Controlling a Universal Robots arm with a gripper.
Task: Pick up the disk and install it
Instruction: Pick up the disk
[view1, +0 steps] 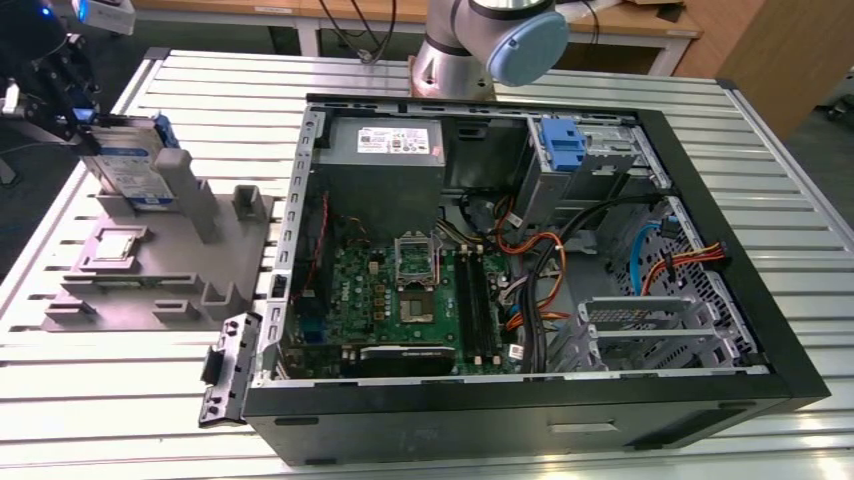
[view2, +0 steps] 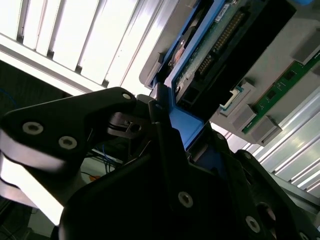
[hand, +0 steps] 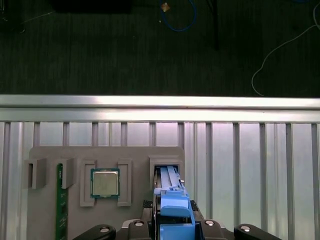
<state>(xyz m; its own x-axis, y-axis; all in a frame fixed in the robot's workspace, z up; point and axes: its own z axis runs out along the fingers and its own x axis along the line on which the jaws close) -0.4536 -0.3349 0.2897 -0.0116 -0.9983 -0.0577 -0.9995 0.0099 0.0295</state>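
The disk (view1: 134, 168), silver-grey with a white-and-blue label and a blue carrier frame, stands on edge at the far end of the grey stand (view1: 147, 262), at the exterior view's left. My gripper (view1: 91, 125) is shut on the disk's upper end. In both wrist views the blue frame (hand: 175, 207) sits clamped between the black fingers (view2: 160, 145). The disk's lower end (hand: 167, 175) is at the stand's slot; I cannot tell whether it still rests inside. Its underside, with green board and connector (view2: 215, 42), faces the second wrist camera.
An open computer case (view1: 534, 390) lies on the slatted table (view1: 787, 190), with motherboard, cables, a grey power-supply box (view1: 387, 143) and a bay holding a blue carrier (view1: 567, 150). The stand (hand: 50, 155) also holds a processor chip (hand: 105, 182) and a green memory stick (hand: 61, 210).
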